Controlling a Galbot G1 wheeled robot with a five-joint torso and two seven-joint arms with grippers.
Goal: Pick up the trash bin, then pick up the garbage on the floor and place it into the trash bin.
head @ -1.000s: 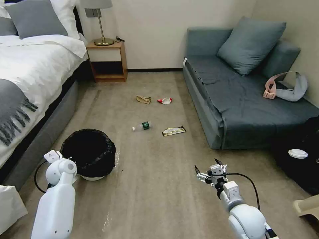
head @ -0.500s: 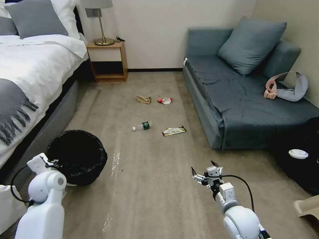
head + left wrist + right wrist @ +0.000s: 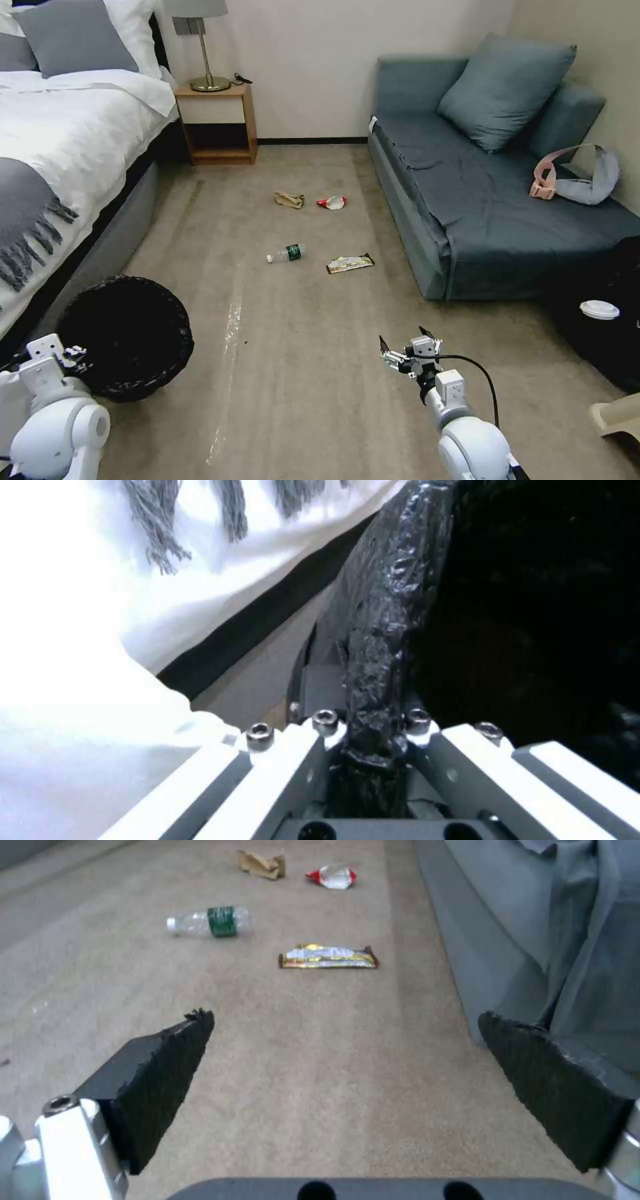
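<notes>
The trash bin (image 3: 127, 337) has swung toward the bed (image 3: 60, 153) over the last second, its rim clamped in the left end effector (image 3: 370, 730), so it is in hand. The right end effector (image 3: 405, 347) hangs open short of the bottle (image 3: 285, 253) and wrappers on the floor.

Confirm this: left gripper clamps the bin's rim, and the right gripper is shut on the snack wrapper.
Partly wrong. The right gripper is open and empty; in the right wrist view the snack wrapper lies on the carpet ahead. The left gripper does clamp the bin rim.
</notes>
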